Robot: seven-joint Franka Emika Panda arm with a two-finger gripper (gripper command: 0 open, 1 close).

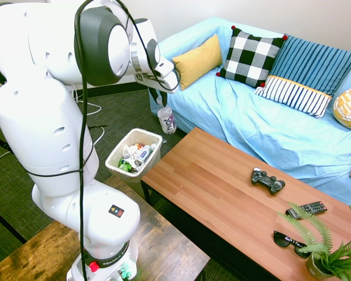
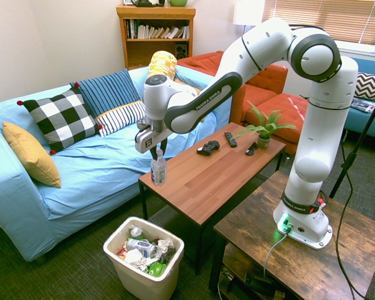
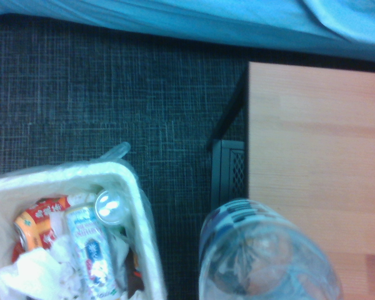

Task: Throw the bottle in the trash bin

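The clear plastic bottle with a purple-and-white label (image 1: 167, 120) hangs from the black two-finger gripper (image 1: 158, 98), beyond the wooden coffee table's far-left edge. The white rectangular plastic trash bin (image 1: 115, 161), filled with crumpled litter (image 1: 136, 157), stands by that table's left corner.

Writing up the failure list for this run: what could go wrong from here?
- The bottle hangs from the gripper beside the trash bin, not above it; released here, it would likely miss.
- In the wrist view it shows close to the edge of the coffee table; a low sideways move might clip that.
- Cans and crumpled paper already crowd the bin, so it could settle high or roll off.
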